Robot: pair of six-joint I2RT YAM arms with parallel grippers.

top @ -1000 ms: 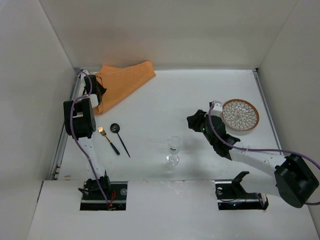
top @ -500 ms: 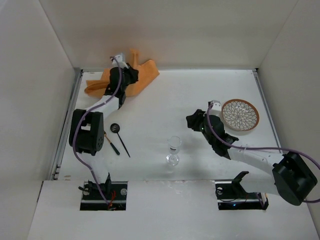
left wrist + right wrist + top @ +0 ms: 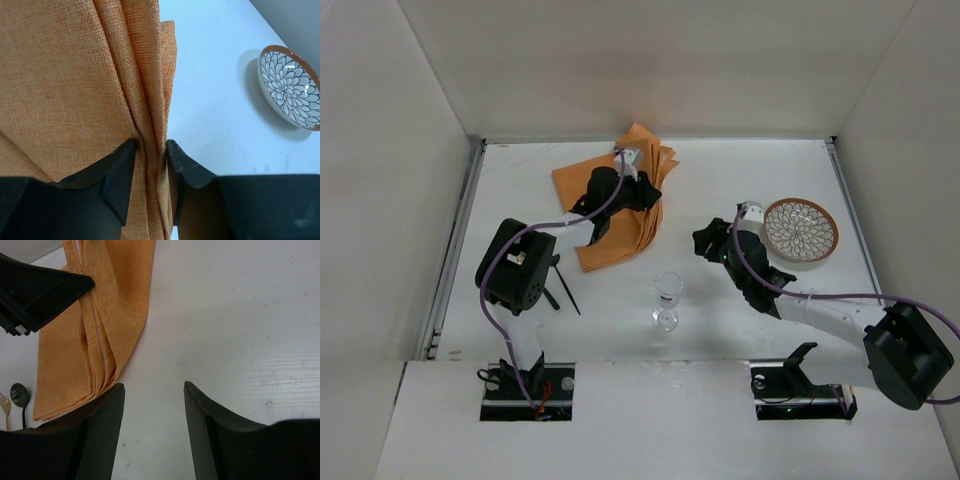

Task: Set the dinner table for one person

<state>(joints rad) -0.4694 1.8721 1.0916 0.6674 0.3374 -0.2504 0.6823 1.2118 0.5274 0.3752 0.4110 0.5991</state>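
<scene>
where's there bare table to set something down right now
Bare dinner table: the far stretch between placemat and plate; the near strip between wine glass and arm bases; the far left corner. Crowded: the middle, where the left gripper pinches the placemat and the open right gripper sits by the glass; spoon and fork lie by the left arm.

Overhead, the left arm (image 3: 517, 278) sits right over the cutlery. Only two thin dark handles poke out beside it, and there's no telling which utensil each belongs to. On the right wrist camera the fork (image 3: 4, 408) is clipped by the left edge, and its handle and the spoon (image 3: 20, 394) handle vanish behind a dark finger (image 3: 95, 440) of the right gripper (image 3: 152, 395). On the left wrist camera the orange placemat (image 3: 65, 75) runs off the top and left, and the patterned bowl (image 3: 292, 85) is sliced by the right edge.
</scene>
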